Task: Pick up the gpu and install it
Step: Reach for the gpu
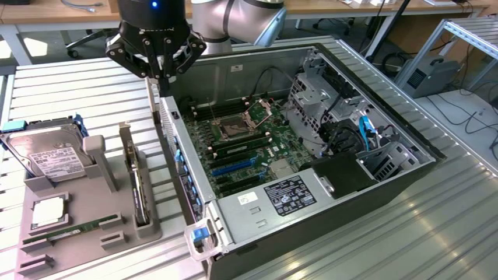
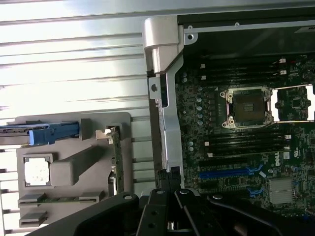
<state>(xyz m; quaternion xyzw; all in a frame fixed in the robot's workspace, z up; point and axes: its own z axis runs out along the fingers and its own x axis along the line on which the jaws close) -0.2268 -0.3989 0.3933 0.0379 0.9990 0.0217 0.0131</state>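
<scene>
Hovering just above the rear wall of the open computer case [image 1: 365, 76], the end effector [image 1: 164, 81] had its fingers drawn narrow together with nothing between them. The gpu [image 1: 139, 184] stood on edge in a grey holder [image 1: 78, 245], well apart from the end effector, lower and toward the exterior view's left, and was not yet grasped. Farther from the end effector in the same holder lay a hard drive [image 1: 46, 154] and a RAM stick [image 1: 70, 229].

Several things looked likely to go wrong. The case wall sat directly beneath the end effector, so a straight descent would probably strike metal. The card was thin and upright, and a grip off its middle could tilt it, jam it in its groove or drag the holder along. The blue slot [image 2: 226, 173] on the board inside the case lay beyond the wall from the end effector, so a skewed card might catch the wall's edge.

The surface [image 1: 78, 93] was slatted bright metal. Behind the end effector stood wooden-topped desks [image 1: 62, 11]. Far across the case from it were an aluminium frame [image 1: 467, 35] and loose cables [image 1: 467, 116] on the floor.
</scene>
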